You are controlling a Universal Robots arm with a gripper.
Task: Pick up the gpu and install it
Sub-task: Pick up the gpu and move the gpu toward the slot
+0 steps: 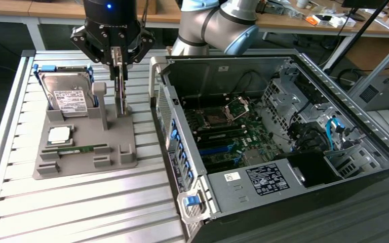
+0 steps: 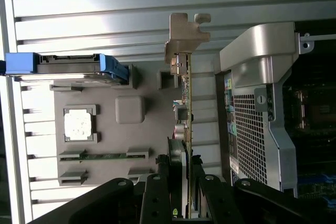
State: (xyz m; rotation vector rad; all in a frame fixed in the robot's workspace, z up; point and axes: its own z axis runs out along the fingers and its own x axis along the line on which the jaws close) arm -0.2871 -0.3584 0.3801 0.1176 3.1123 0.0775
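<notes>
Green board and silver metal come into view edge-on: the gpu (image 1: 121, 98) is standing upright over the grey holder (image 1: 79, 164) on the slatted tabletop (image 1: 79, 207). It is clamped along its upper edge between the fingers of the hand (image 1: 119, 71). Whether its lower edge is seated in the holder's slot or just clear of it cannot be told.

From the wrist view, the hand (image 2: 187, 163) is seen pinching the thin card (image 2: 187, 103) at one end, while the end bracket (image 2: 184, 38) juts out well away from the grip. So the pick-up looks to be the step in hand, and it is best done as a straight vertical pull. With the grip off-centre, any sideways drag is likely to be turned into a swing of the card.

The card should be kept plumb and untwisted, and speed should be kept low until the holder's posts are cleared.

Room is tight on both flanks. The hard drive (image 1: 69, 96) in its blue frame is standing just beside on the exterior view's left. The wall of the open computer case (image 1: 162, 91) is near on the exterior view's right. The bracket end is judged the part most likely to be snagged.
</notes>
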